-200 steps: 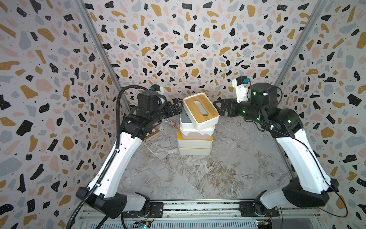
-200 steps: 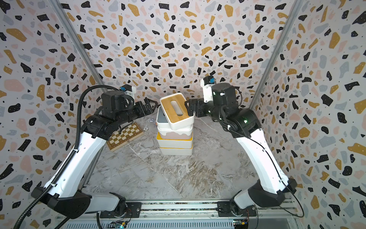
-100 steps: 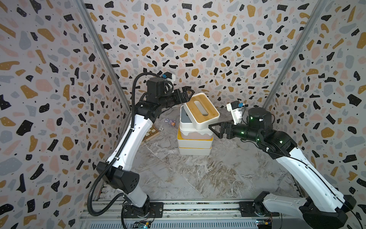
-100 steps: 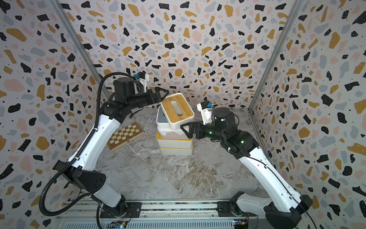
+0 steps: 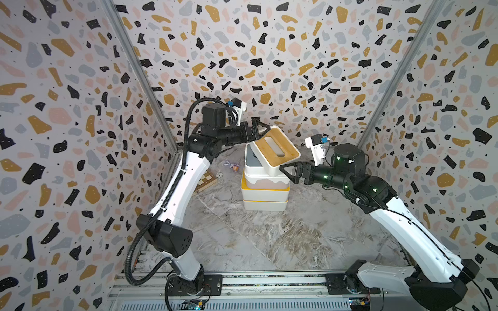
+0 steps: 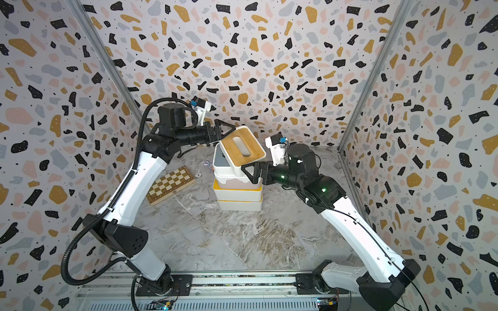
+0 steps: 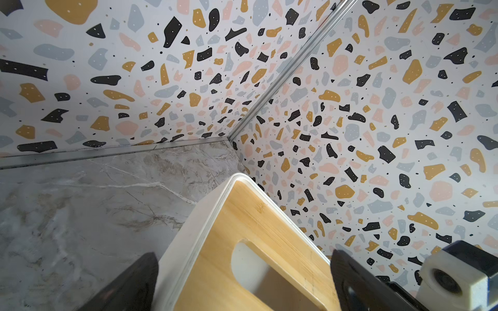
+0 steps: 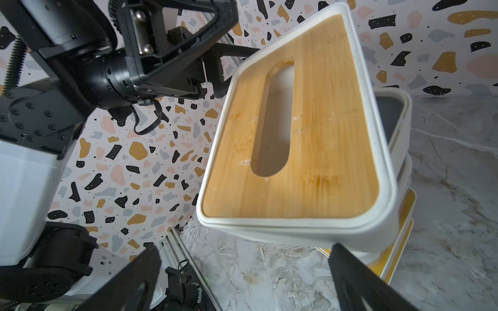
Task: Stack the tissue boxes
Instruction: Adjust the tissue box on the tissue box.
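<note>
We log: wood-lid tissue box [image 5: 275,150], tilted and askew atop four-box stack [image 5: 265,194]; stack on surface [image 5: 269,242], centre toward 12 o'clock. Left hand [image 5: 260,130] at box's 11 o'clock, jaws astride its end; we cannot tell if clamped. Right hand [image 5: 287,173] at box's 4 o'clock, spread wide, empty. Chessboard [image 6: 171,185] at stack's 9 o'clock.

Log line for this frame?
wood-lid box: askew atop stack | left gripper: straddling its end, grip unclear | right gripper: open, empty, beside stack

Terrazzo walls [image 5: 269,53], grey marbled floor [image 5: 269,237]
</note>
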Available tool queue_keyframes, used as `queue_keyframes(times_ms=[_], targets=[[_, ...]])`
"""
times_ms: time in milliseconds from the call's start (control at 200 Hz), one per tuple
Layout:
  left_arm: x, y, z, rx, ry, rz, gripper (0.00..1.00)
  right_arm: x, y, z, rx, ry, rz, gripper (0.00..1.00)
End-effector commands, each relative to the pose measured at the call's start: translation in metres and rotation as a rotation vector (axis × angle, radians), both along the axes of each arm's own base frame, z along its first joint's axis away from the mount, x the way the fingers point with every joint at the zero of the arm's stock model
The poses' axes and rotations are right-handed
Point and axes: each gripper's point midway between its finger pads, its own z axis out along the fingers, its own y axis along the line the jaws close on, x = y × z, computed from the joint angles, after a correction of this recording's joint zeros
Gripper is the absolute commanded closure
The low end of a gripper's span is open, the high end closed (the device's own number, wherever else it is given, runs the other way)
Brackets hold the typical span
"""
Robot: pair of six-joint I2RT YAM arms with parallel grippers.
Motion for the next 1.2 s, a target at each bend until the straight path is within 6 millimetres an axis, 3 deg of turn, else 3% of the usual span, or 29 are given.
queue_keyframes(times_ms=[0, 145, 521, 871, 1191], targets=[[-0.024, 0.003, 0.017, -0.005, 0.01, -0.034, 0.0, 0.011, -0.007, 0.016, 0.024, -0.03, -0.041, 0.01], [-0.035, 0.008, 0.02, -0.005, 0.011, -0.029, 0.0, 0.02, -0.007, 0.025, 0.028, -0.053, -0.05, 0.01], [-0.063, 0.023, 0.018, -0.038, 0.05, 0.025, 0.0, 0.046, -0.009, 0.024, -0.028, -0.037, -0.071, 0.01], [-0.072, 0.043, 0.01, -0.031, 0.07, 0.135, 0.0, 0.067, 0.0, 0.024, -0.06, -0.052, -0.07, 0.01], [-0.085, 0.036, 0.01, -0.096, 0.11, 0.119, 0.0, 0.081, -0.002, 0.024, -0.089, -0.061, -0.085, 0.01]])
